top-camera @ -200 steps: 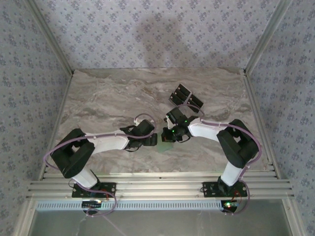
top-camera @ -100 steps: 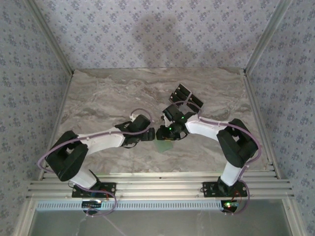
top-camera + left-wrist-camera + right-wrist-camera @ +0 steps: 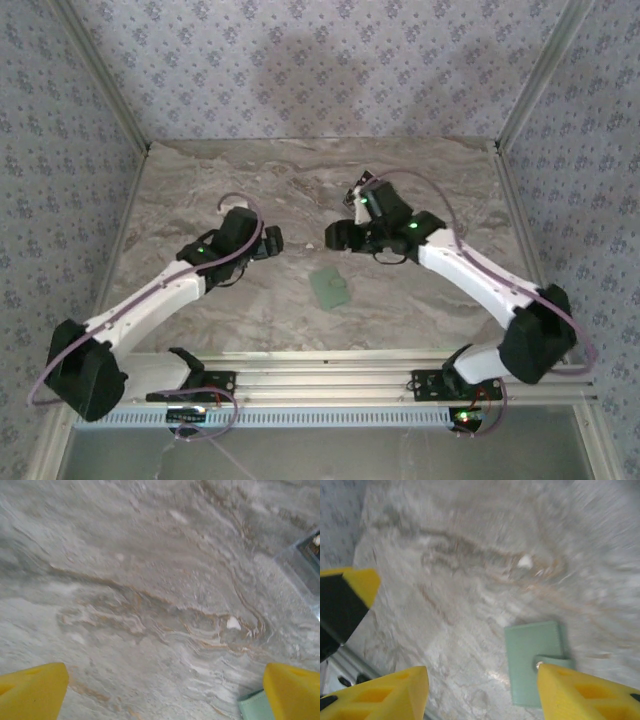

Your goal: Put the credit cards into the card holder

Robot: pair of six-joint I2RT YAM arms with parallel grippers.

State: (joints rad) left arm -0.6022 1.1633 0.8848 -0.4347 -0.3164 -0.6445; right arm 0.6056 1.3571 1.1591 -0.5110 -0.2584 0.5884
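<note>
Hovering above the marble table (image 3: 200, 190), the right gripper (image 3: 481, 670) has its yellow fingers (image 3: 385, 695) standing well apart with nothing between them. The left gripper (image 3: 165, 670) is spread as wide as it goes and is empty too. In the overhead view the two claws face each other across a gap. The card holder (image 3: 329, 288) lies flat and folded shut on the table at about six o'clock from the right gripper and four o'clock from the left. Neither claw touches it. A dark shape at about one o'clock from the right gripper is mostly covered by the wrist, so what it is cannot be told for certain. My judgement is that the job is done and the arms withdraw next. That calls for the right claw to keep moving up and away from the holder. The left claw can draw back too. The right wrist and its looping cable (image 3: 420, 180) cross over the dark shape, and the two wrists sit close enough to clash if both move inward.
</note>
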